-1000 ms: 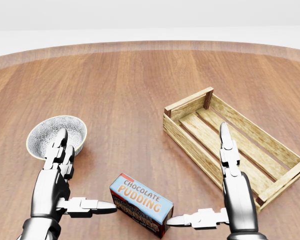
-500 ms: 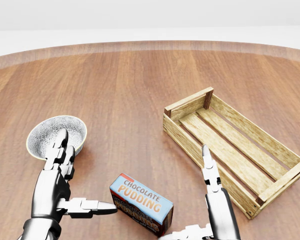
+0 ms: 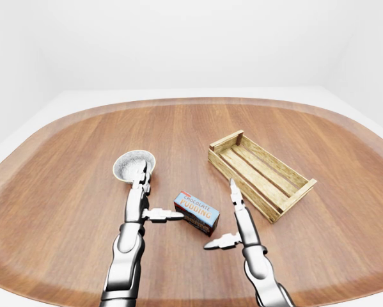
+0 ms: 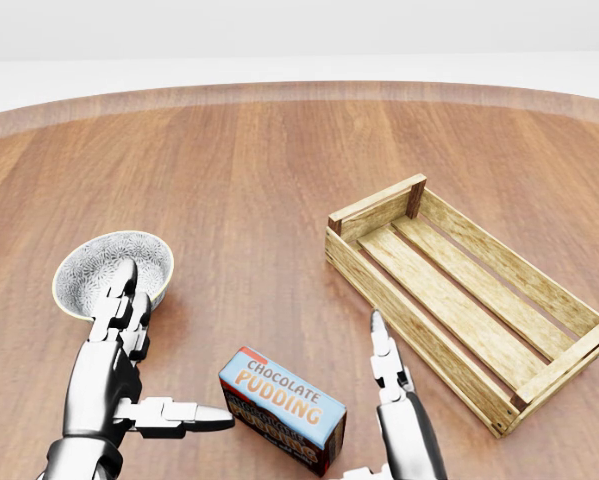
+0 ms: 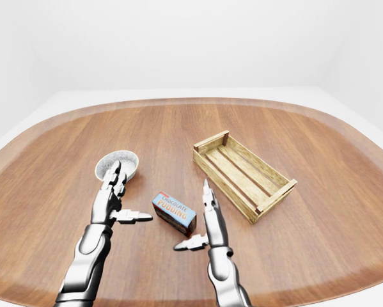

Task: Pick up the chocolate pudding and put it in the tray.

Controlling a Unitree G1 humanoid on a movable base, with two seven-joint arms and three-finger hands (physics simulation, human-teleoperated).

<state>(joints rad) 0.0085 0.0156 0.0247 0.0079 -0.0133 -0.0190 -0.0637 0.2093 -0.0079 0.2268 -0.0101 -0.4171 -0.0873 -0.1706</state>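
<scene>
The blue-topped rectangular chocolate pudding box (image 4: 282, 408) lay flat on the brown wooden table (image 4: 259, 180), between my two silver five-finger hands and well apart from the slatted light-wood tray (image 4: 466, 294) at the right of the head view. My left hand (image 4: 114, 370) was open, its thumb pointing at the box's left end with the tip just short of it, its other fingers lying over the near rim of the grey patterned bowl (image 4: 111, 268). My right hand (image 3: 234, 220) was open too, just right of the box, gripping nothing.
</scene>
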